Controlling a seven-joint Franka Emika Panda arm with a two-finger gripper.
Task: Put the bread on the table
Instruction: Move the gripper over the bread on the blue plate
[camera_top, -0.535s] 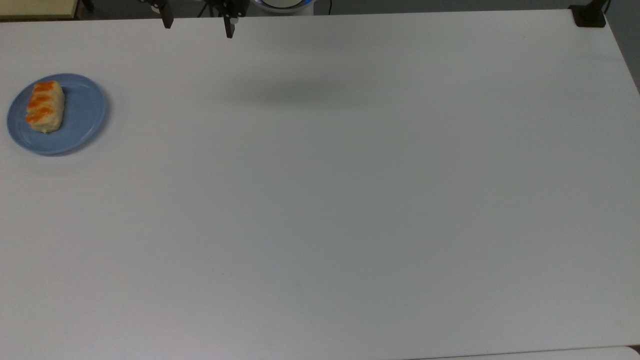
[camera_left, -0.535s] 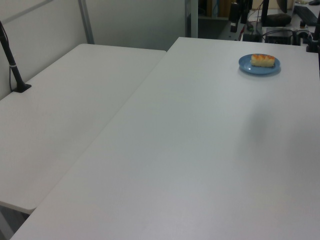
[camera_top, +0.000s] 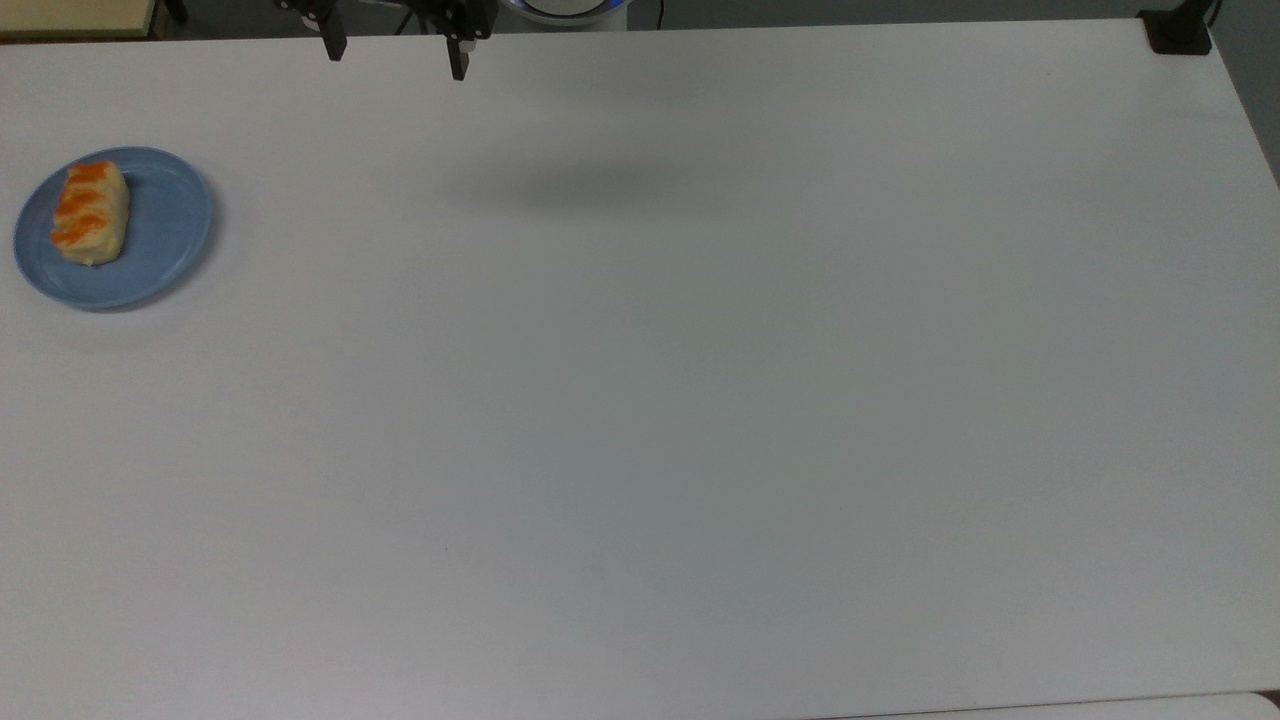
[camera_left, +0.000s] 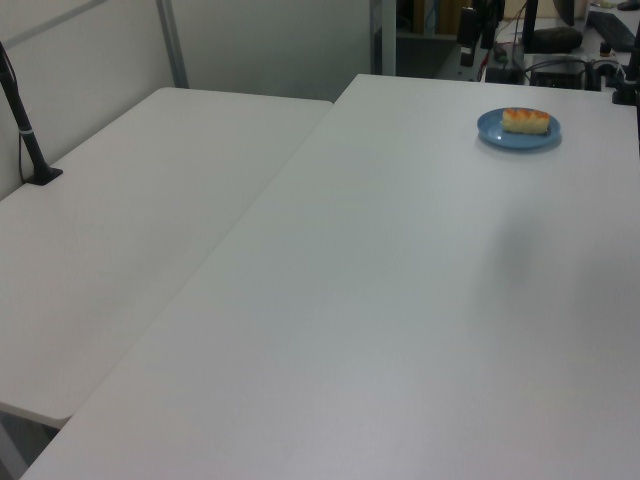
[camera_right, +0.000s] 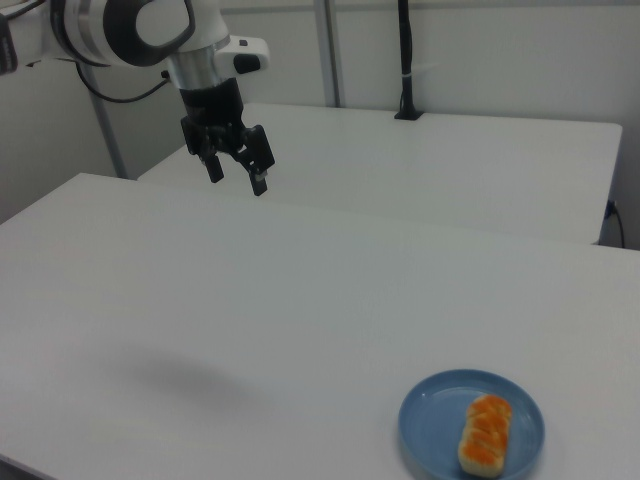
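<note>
Right view, nearest the camera: bread (camera_right: 485, 432) lies flat on the blue plate (camera_right: 430, 420), toward the plate's right side in the right view. Stripes face up. The plate sits on the table (camera_right: 300, 300) near its front edge in the right view. Nothing touches the bread.

Further back in the right view: a soft shadow on the table at lower left, then a bare white surface. Gripper (camera_right: 236, 169) hangs high above the table at the far left, well apart from the plate. Fingers spread wide, nothing between them. Fingers point down, slightly tilted. The arm's white wrist and joint are above it. Behind that, a second white table and a black pole.

Top view: plate (camera_top: 160, 230) at the far left edge of the top view, bread (camera_top: 90, 213) on its left half, long axis roughly up-down in the picture. Gripper (camera_top: 393, 55) at the top edge, its two dark fingertips showing well separated. A shadow on the table (camera_top: 700, 420) lies below it, toward the middle.

Left view: plate (camera_left: 495, 133) with bread (camera_left: 526, 120) at the far end of the table (camera_left: 400, 300), upper right.

Progress: nothing done yet, judging by the layout. Bread is on the plate, not grasped, not lifted. Left to do: travel over to the plate, descend, close on the bread, lift it, carry it off the plate, set it on bare table, release. There is plenty of free surface for the placement. The approach is the step in hand, I'd say.
</note>
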